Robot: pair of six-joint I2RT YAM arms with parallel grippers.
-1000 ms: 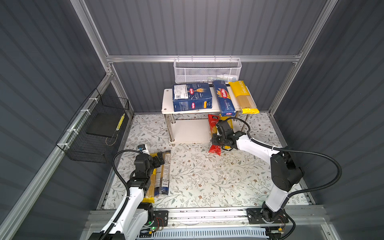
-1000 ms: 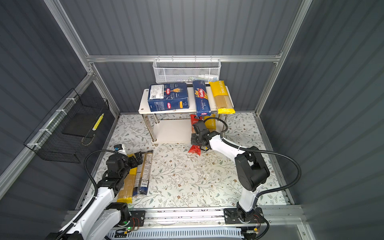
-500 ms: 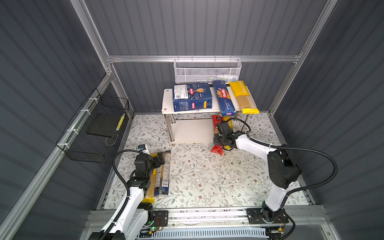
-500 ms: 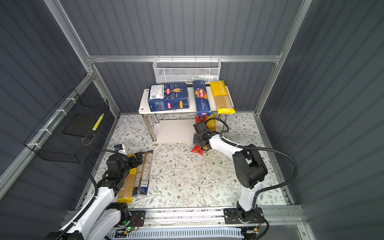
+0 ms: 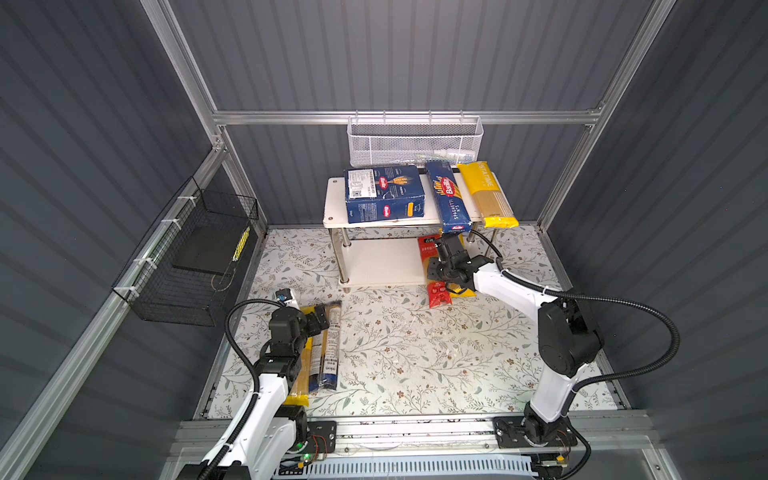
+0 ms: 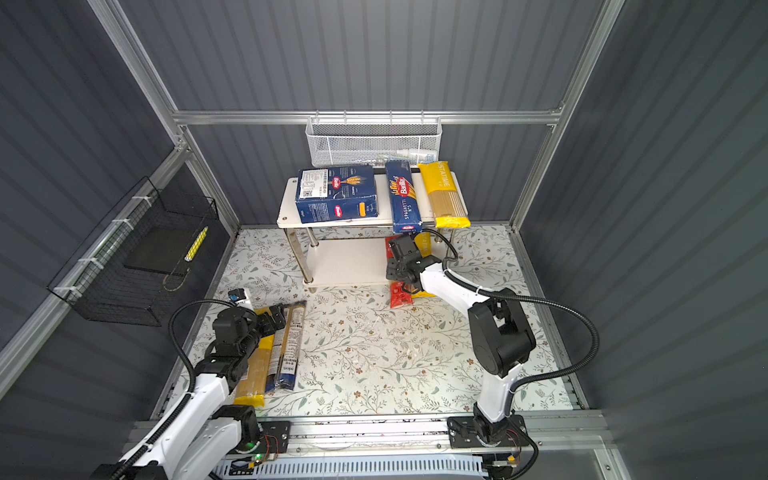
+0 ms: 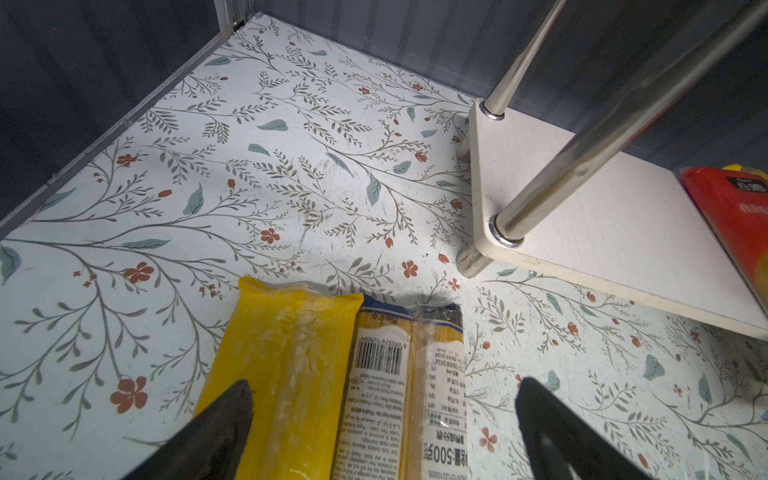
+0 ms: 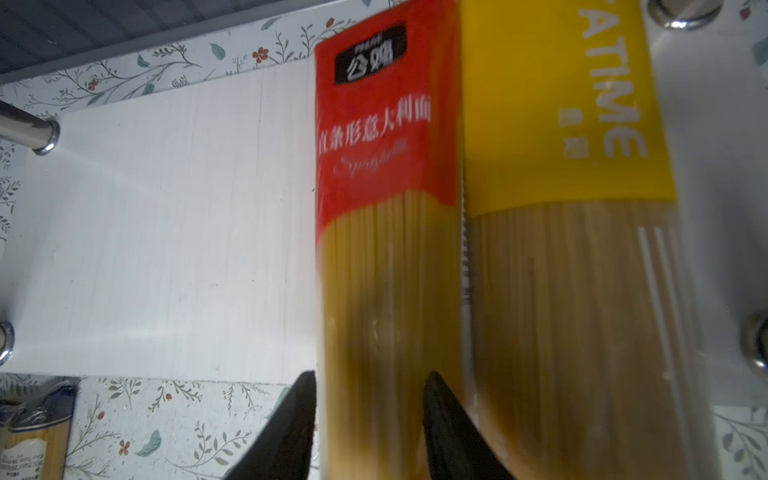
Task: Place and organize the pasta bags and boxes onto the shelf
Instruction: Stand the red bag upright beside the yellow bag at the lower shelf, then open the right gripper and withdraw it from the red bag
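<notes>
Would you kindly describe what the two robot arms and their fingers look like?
The left arm and right arm have white links and bulky black joints. Each carries a black ribbed cable. The fingers are black, tapered wedges.

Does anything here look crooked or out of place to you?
The red packet on the lower board of the shelf juts out past the front edge, and so does the yellow packet beside it. A yellow-ended packet and a blue-labelled packet lie on the floor, off the shelf.
</notes>
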